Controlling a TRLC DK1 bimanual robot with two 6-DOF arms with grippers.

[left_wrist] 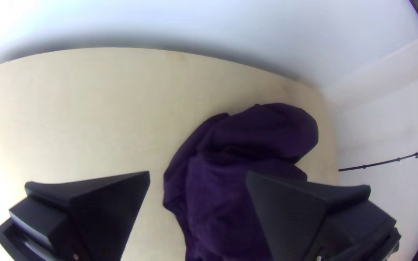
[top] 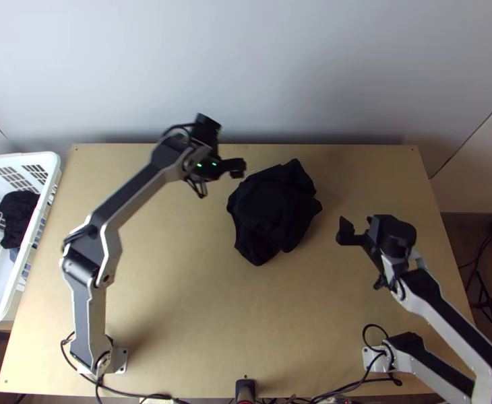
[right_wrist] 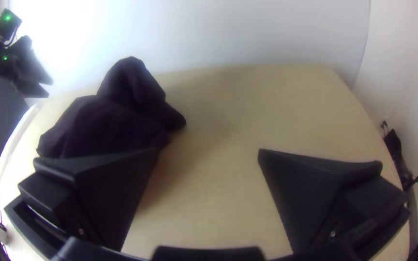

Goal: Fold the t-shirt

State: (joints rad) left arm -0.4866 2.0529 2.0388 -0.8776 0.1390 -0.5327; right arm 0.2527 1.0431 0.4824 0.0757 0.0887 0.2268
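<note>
Finding the shirt bunched between left gripper and right gripper, both with fingers wide, we judge spreading in hand, an edge grasp required next.

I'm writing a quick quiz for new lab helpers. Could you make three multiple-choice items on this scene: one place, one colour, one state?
1. In the top view, where is the basket?
A) at the table's right side
B) at its left side
C) at its middle

2. What colour is the basket?
A) white
B) red
C) green

3. How does the dark cloth lie?
A) spread flat
B) folded square
C) bunched

1 B: it sits by the left edge.
2 A: its rim and slatted walls are white.
3 C: its outline is irregular and its surface rumpled.
</note>
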